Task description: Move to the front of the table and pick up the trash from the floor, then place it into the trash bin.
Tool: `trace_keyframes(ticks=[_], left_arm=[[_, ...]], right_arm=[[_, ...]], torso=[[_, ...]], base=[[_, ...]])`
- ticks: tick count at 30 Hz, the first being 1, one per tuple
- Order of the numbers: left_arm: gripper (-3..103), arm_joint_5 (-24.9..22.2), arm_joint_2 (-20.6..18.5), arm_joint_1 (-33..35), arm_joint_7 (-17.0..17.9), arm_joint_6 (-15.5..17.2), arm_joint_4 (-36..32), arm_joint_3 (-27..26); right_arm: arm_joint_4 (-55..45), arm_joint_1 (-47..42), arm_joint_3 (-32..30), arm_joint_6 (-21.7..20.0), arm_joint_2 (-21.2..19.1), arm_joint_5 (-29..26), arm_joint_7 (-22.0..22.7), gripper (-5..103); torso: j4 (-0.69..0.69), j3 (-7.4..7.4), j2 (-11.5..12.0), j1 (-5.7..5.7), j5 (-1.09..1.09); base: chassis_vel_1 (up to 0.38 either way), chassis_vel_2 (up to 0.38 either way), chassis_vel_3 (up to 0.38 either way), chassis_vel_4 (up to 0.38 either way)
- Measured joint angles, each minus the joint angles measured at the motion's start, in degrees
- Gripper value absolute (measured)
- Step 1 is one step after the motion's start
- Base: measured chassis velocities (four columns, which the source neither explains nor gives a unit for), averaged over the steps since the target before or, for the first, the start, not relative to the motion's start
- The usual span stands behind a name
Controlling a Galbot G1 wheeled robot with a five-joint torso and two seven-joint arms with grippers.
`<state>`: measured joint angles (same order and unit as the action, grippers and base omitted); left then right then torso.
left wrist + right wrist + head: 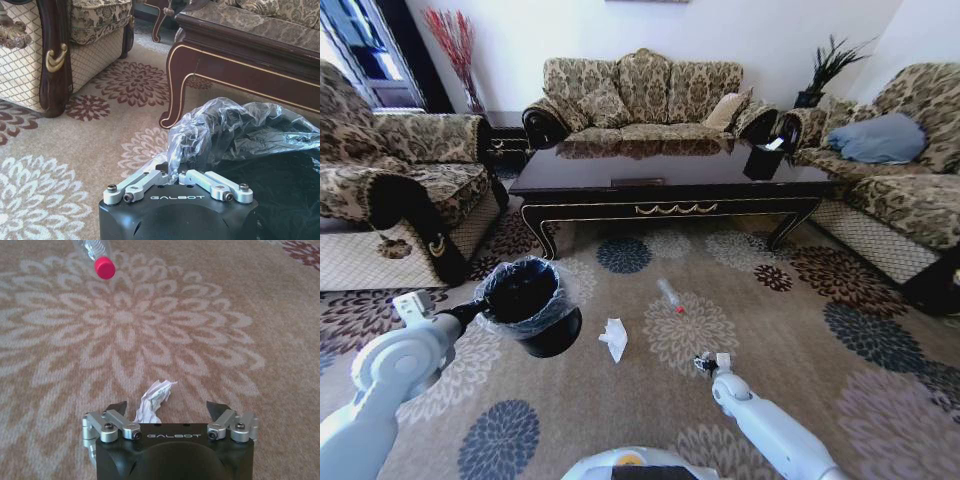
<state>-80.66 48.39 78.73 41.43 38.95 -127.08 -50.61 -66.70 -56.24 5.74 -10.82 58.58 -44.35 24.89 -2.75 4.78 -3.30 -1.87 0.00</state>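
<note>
My left gripper [176, 176] is shut on the rim of the trash bin [280, 190], a black bucket lined with a crinkly clear bag; in the head view the trash bin [532, 305] hangs from the left gripper [480, 308], left of centre. The right gripper [169, 407] is open low over the carpet, with a crumpled white scrap [155, 404] between its fingers and nearer one of them. A clear bottle with a red cap [102, 262] lies beyond it. From the head camera I see the right gripper [705, 364], the bottle [670, 296] and a white tissue [614, 338] on the floor before the table [670, 205].
A patterned armchair [400, 190] stands at the left, a sofa [645, 95] behind the table, and another sofa [905, 180] at the right. A small black box [763, 160] sits on the tabletop. The table's curved leg [175, 100] is close behind the bin.
</note>
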Motion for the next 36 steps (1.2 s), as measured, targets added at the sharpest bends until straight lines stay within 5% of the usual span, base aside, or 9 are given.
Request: trace_keyframes(ticks=[4, 6, 8, 10, 14, 16, 24, 36], left_arm=[[4, 0.0, 0.0, 0.0, 0.0, 0.0, 0.0, 0.0], [4, 0.0, 0.0, 0.0, 0.0, 0.0, 0.0, 0.0], [4, 0.0, 0.1, -0.1, 0.0, 0.0, 0.0, 0.2], [4, 0.0, 0.1, -0.1, 0.1, 0.0, 0.1, 0.3], [4, 0.1, 0.3, -0.4, 0.1, 0.0, 0.2, 0.7], [4, 0.1, 0.3, -0.6, 0.1, 0.0, 0.3, 0.9], [4, 0.4, 0.7, -1.1, 0.1, 0.0, 0.4, 1.7], [4, 1.0, 1.7, -0.8, 0.0, 0.0, 0.5, 2.0]], right_arm=[[1.2, 0.0, -0.1, 0.6, 0.6, 1.2, -0.7, 71], [1.3, 0.0, -0.1, 0.7, 0.6, 1.3, -0.8, 71], [1.3, 0.1, -0.1, 0.7, 0.6, 1.6, -0.9, 55], [1.3, 0.1, -0.1, 0.7, 0.5, 1.7, -0.9, 55], [1.1, -0.6, -0.2, 0.9, 0.0, 2.6, -0.8, 32], [0.9, -0.9, -0.3, 1.0, -0.2, 2.9, -0.7, 32], [-0.6, -2.6, -1.1, 1.8, -0.7, 4.6, -0.8, 3], [-8.2, -3.3, -3.9, 4.8, -2.6, 5.3, -2.4, 0]], torso=[[0.01, 0.00, 0.0, 0.00, 0.00], [0.02, 0.00, 0.0, 0.00, 0.01], [0.03, 0.00, 0.0, 0.00, 0.03], [0.04, 0.00, 0.0, 0.00, 0.03], [-0.01, 0.00, 0.0, -0.01, -0.03], [-0.03, 0.00, 0.0, -0.01, -0.03], [-0.01, 0.01, 0.0, -0.01, -0.01], [0.01, 0.01, 0.0, -0.01, 0.00]], base=[[0.000, 0.000, 0.000, 0.000], [0.000, 0.000, 0.000, 0.000], [0.000, 0.000, 0.000, 0.000], [0.000, 0.000, 0.000, 0.000], [0.000, 0.000, 0.000, 0.000], [0.000, 0.000, 0.000, 0.000], [0.000, 0.000, 0.000, 0.000], [0.000, 0.000, 0.000, 0.000]])
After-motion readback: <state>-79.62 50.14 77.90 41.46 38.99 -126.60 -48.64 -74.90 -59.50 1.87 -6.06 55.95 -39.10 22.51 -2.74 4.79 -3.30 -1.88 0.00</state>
